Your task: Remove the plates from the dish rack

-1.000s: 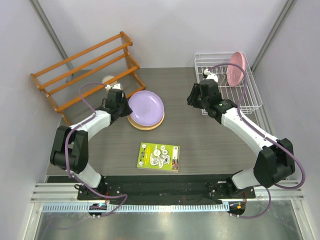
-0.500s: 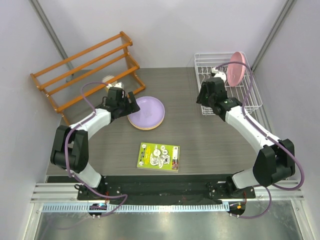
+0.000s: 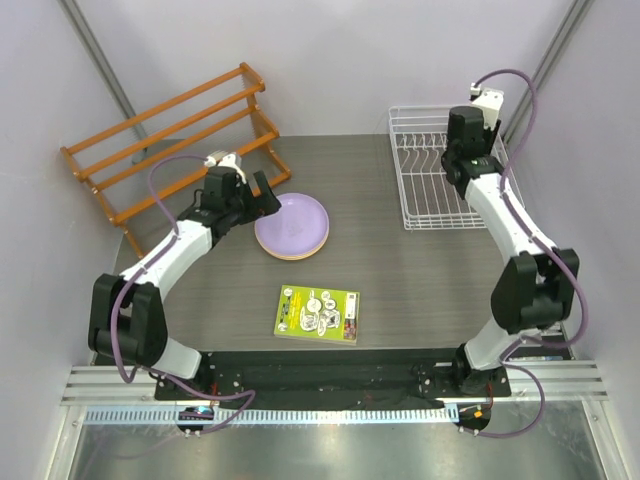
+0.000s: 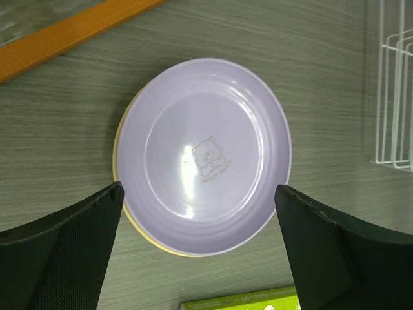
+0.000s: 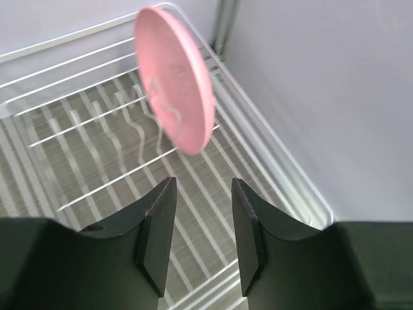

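Pink plate (image 5: 175,77) stands on edge in the dish rack (image 3: 430,190). The right gripper (image 5: 203,184) hovers near it, jaws partly apart and empty. Lilac plate (image 4: 203,147), bear emblem with unreadable lettering, lies on the orange-yellow plate (image 4: 117,158) on the table (image 3: 400,280). The left gripper (image 4: 199,190) is spread wide above, holding nothing. Booklet (image 3: 317,314) print is illegible.

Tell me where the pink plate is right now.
In the right wrist view, the pink plate stands on edge in the dish rack, near its right wall, ahead of the open right gripper. The arm hides it from the top camera.
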Controlling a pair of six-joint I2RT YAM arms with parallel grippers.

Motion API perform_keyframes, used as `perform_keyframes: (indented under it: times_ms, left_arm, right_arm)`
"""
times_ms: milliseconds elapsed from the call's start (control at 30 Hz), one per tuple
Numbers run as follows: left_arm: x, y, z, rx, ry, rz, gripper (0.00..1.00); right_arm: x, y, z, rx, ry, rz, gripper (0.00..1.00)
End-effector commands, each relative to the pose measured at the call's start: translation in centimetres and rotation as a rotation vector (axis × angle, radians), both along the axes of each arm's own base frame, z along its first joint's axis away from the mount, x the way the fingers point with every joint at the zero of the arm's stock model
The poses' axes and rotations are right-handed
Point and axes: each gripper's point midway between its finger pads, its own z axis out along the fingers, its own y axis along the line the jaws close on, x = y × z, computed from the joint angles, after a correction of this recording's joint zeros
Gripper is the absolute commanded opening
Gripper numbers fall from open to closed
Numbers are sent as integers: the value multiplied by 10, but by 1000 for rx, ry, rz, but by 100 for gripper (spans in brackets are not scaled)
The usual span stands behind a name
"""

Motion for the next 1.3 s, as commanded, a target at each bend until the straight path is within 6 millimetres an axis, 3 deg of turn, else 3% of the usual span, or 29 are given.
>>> perform_keyframes:
  times_ms: [0,33,100,133,233,267,333,367,400,500,533,667,700,733,933,1100,1267]
  left_arm:
    - [9,-16,39,-58,-96,-66,99]
    - [9,-16,40,-58,-101,-74,99]
    - [8,-17,39,-57,-100,-84,99]
    - [8,-18,40,-57,-104,-92,99]
    - [9,-20,37,-54,-101,-103,99]
    - [10,-20,37,-54,-106,-104,100]
    - [11,-20,36,-52,-106,-107,100]
    - [13,-21,34,-49,-105,-108,99]
    - [13,-21,33,-46,-103,-110,100]
    - [16,-21,27,-39,-93,-113,100]
    - [16,-21,27,-37,-93,-116,100]
    - [19,-23,21,-35,-78,-123,99]
    - [20,-24,20,-35,-76,-124,99]
    - [20,-24,18,-35,-73,-127,100]
    - [21,-24,15,-35,-70,-125,100]
    - [20,-24,12,-33,-64,-127,99]
    - [20,-23,9,-28,-59,-124,99]
  right_arm:
    - [29,-35,18,-199,-10,-126,46]
    - [42,-38,3,-218,19,-128,46]
    - [55,-54,12,-248,12,-156,45]
    - [67,-57,-4,-256,44,-152,45]
    - [83,-72,3,-284,41,-171,45]
    - [91,-76,-10,-295,68,-170,45]
    - [98,-83,-3,-313,69,-176,45]
    - [103,-85,-14,-321,91,-176,45]
    - [104,-88,-8,-326,85,-182,46]
    - [111,-88,-18,-321,97,-176,45]
    - [109,-106,-20,-317,103,-202,46]
    - [114,-111,-33,-298,117,-196,46]
    - [115,-112,-38,-291,124,-195,73]
    - [115,-115,-41,-280,119,-201,80]
    - [122,-120,-54,-252,131,-177,81]
    - [128,-121,-65,-211,131,-140,98]
    - [132,-118,-74,-188,133,-122,93]
